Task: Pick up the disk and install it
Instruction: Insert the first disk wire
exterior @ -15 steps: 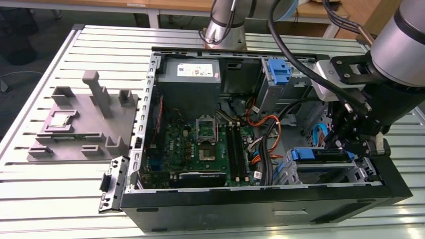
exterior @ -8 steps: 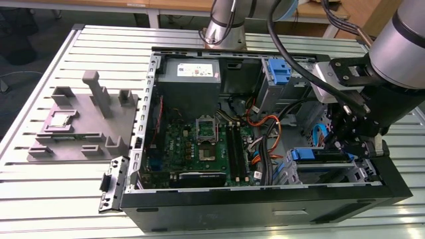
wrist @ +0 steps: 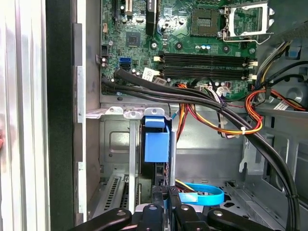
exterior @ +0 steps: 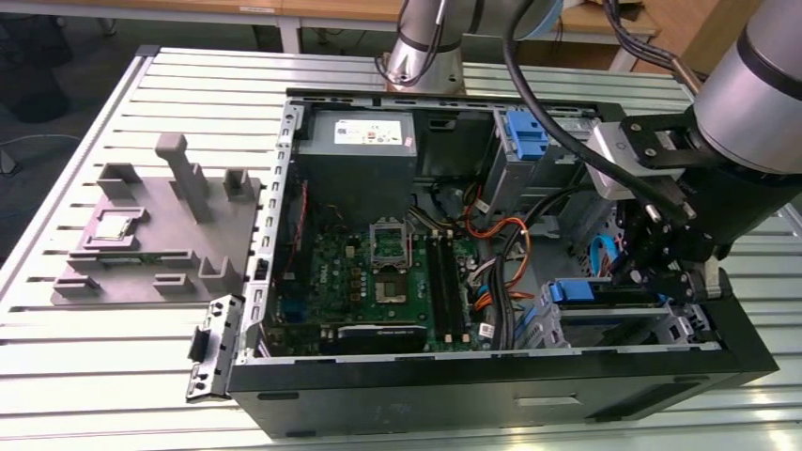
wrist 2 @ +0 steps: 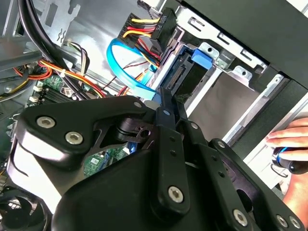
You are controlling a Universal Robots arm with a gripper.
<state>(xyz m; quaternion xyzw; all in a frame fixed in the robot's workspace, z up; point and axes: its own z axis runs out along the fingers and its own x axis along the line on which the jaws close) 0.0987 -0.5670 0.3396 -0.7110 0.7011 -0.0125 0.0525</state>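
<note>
A robotics lab or workshop: an opened PC case (exterior: pixel 501 376) lies on a slotted aluminium worktop (exterior: pixel 113 376) beside a grey fixture (exterior: pixel 150 235), under a robot arm (exterior: pixel 752 103).

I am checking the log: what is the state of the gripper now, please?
Gripper: shut on the disk, which stands on edge in the drive cage.

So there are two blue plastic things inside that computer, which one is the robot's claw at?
The gripper is at the blue-railed disk in the drive cage near the case's front. The other blue bracket sits at the far end, beside the grey power supply.
</note>
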